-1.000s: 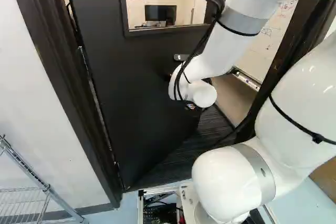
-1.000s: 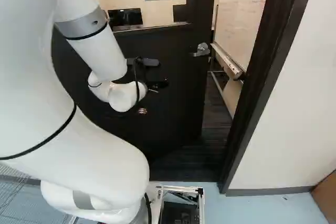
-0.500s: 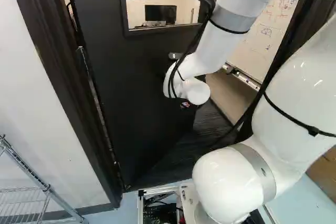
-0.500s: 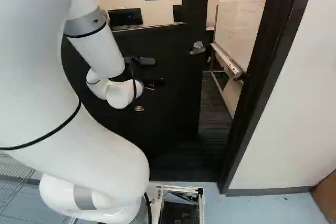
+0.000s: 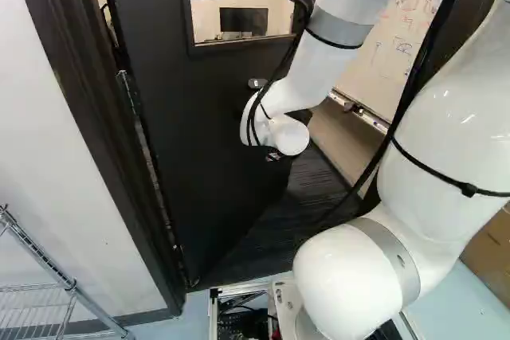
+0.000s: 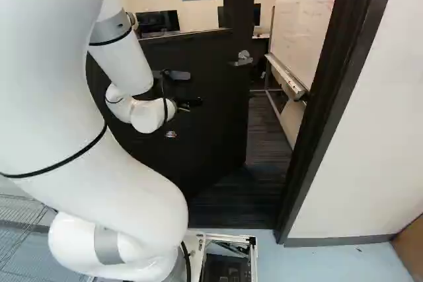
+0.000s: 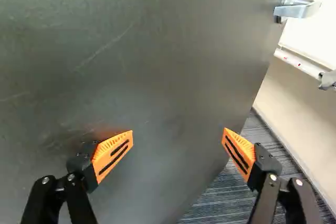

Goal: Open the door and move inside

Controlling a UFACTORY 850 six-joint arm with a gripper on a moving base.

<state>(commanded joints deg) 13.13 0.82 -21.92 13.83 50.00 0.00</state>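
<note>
In the right base view my gripper (image 6: 192, 103) is a dark shape in front of the black door (image 6: 218, 120), left of and below its lever handle (image 6: 242, 59). The wrist view shows the gripper (image 7: 177, 137) open, its orange-padded fingers wide apart with only door surface between them. One finger's tip is close to or against the door (image 7: 157, 77); contact is hard to tell. The silver handle (image 7: 296, 8) is well ahead and off to one side, outside the fingers. The door stands ajar, swung inward, with a gap on its handle side.
Dark door frame posts flank the doorway, the right one (image 6: 330, 90) beside a white wall (image 6: 370, 143). Beyond the gap are dark carpet (image 6: 268, 137) and a whiteboard (image 6: 304, 24) on a stand. A wire rack (image 5: 36, 300) stands at the left base view's lower left.
The door has swung further inward, widening the gap on its handle side. My arm has moved forward and to the left along with it. The base has not visibly moved.
</note>
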